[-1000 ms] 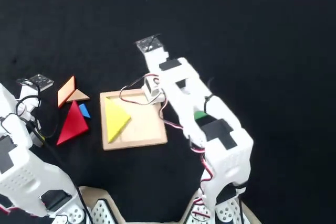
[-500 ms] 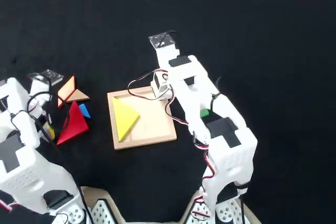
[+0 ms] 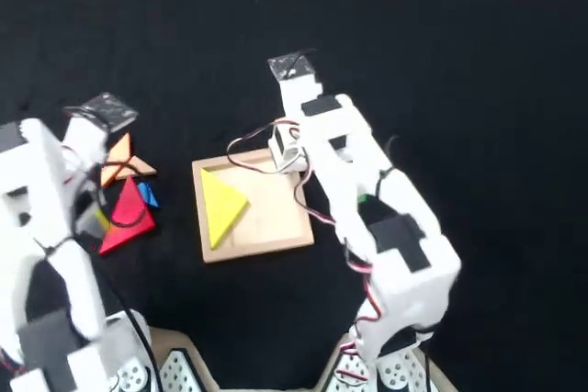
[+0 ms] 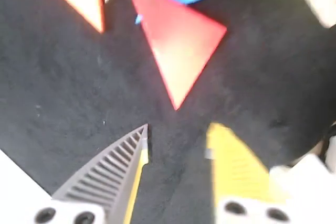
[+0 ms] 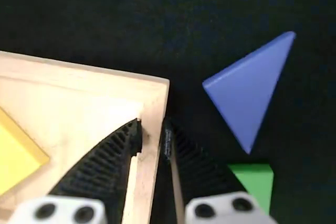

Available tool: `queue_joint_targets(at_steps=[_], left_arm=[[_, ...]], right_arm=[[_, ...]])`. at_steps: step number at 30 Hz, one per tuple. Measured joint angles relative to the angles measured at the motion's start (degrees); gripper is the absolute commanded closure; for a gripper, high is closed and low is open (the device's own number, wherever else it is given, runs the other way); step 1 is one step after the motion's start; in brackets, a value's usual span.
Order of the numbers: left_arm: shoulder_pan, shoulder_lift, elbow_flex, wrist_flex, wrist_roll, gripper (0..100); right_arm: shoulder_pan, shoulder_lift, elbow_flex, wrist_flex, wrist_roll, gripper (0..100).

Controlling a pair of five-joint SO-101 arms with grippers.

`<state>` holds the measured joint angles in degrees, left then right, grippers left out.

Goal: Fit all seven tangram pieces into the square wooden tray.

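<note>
The square wooden tray (image 3: 272, 216) lies mid-table with a yellow triangle (image 3: 220, 204) inside. My right gripper (image 5: 152, 129) is shut on the tray's wall (image 5: 149, 156) near a corner, one finger inside and one outside. Just beyond that corner lie a blue triangle (image 5: 249, 95) and a green piece (image 5: 254, 182). To the tray's left sit a red triangle (image 3: 129, 218), a small blue piece (image 3: 148, 196), an orange piece (image 3: 118, 149) and a tan triangle (image 3: 139, 169). My left gripper (image 4: 176, 145) hangs open just short of the red triangle (image 4: 181, 51), touching nothing.
Black cloth covers the whole table. The right arm's body (image 3: 367, 199) stretches over the ground right of the tray and hides most of the pieces there in the high view. The left arm (image 3: 46, 218) stands at the left edge.
The tray has slid to the right with my right gripper holding its wall. My left arm has swung up and toward the loose pieces on the left.
</note>
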<state>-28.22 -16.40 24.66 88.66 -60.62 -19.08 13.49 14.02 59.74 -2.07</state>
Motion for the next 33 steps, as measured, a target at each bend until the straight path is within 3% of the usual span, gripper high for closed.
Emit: queue_joint_targets(at_steps=[3,8,18,23,33], left_arm=[[4.4,-3.69,4.04,-3.43,3.69,71],[7.47,-5.89,8.7,-5.45,4.75,71],[8.09,-5.98,10.46,-9.32,4.92,71],[7.74,-5.98,17.41,-15.56,4.92,71],[5.8,-5.98,24.97,-26.2,4.92,67]], right_arm=[[0.09,-4.75,3.08,0.0,0.09,96.1],[0.35,-9.67,4.84,0.0,0.09,82.4],[1.05,-9.85,6.59,-4.13,3.52,84.1],[1.05,-9.85,6.59,-5.54,13.1,99.1],[-5.8,-3.69,5.89,-8.26,15.65,98.8]])
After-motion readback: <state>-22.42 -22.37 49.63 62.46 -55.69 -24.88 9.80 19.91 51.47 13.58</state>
